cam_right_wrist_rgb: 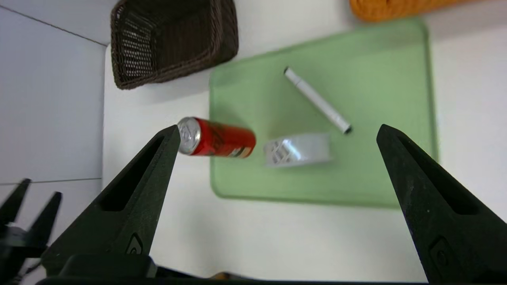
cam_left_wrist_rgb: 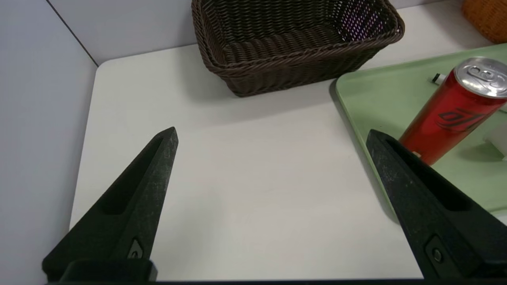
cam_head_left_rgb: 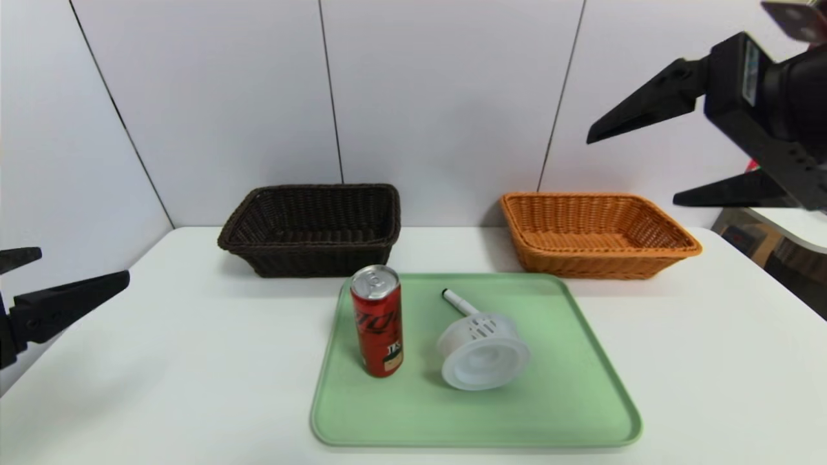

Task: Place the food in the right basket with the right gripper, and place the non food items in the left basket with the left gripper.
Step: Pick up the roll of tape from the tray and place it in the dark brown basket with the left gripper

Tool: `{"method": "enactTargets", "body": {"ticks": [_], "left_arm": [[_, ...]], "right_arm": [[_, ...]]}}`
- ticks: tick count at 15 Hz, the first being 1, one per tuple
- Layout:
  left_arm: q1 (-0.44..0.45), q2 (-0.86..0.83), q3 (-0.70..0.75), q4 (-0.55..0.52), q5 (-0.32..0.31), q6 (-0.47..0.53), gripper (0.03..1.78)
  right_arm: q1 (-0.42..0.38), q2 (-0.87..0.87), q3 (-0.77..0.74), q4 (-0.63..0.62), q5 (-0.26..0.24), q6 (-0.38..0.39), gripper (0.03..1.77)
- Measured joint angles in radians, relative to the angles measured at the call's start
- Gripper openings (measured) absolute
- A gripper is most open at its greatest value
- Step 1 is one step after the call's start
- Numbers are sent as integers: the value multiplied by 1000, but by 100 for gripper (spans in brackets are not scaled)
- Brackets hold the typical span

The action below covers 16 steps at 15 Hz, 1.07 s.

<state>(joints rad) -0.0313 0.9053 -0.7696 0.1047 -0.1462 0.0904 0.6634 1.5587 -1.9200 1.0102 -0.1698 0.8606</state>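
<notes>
A slim red drink can [cam_head_left_rgb: 377,321] stands upright on the left part of a green tray [cam_head_left_rgb: 568,400]. Beside it on the tray lies a white slotted strainer disc [cam_head_left_rgb: 483,352], tipped on its side. A thin white marker [cam_head_left_rgb: 457,301] lies just behind the disc. The dark brown basket [cam_head_left_rgb: 313,226] sits back left and the orange-tan basket [cam_head_left_rgb: 594,232] back right, both empty. My left gripper [cam_head_left_rgb: 84,266] hovers open at the table's left edge, holding nothing. My right gripper [cam_head_left_rgb: 632,169] hangs open high at the right, above the table, also holding nothing.
The white table [cam_head_left_rgb: 161,361] ends at a grey panelled wall [cam_head_left_rgb: 439,97] right behind the baskets. Beyond the table's right edge are another white surface and some clutter [cam_head_left_rgb: 775,239]. The right wrist view shows the can [cam_right_wrist_rgb: 218,138], disc [cam_right_wrist_rgb: 298,149] and marker [cam_right_wrist_rgb: 317,101] from above.
</notes>
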Motion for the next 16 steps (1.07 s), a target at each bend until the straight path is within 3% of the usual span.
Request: {"method": "enactTargets", "body": {"ticks": [2,4,9,12,16], "left_arm": [[-1,-20,36,-1,0,-2,169],[-2,-39,64,-1,-2,-1,169],[-12,-74,103,-1,-2,-2,169],[-16,-100,133,-1,-2,-2,169],[-16,-141,175,-1,0,0,169]], "right_arm": [[48,58,-24,75,3,205,171],[65,108,-32,116,34,361,171],[11,187,-39,145,301,627,171],[-30,231,-40,140,454,716,171],[-76,284,-40,138,659,773,171]]}}
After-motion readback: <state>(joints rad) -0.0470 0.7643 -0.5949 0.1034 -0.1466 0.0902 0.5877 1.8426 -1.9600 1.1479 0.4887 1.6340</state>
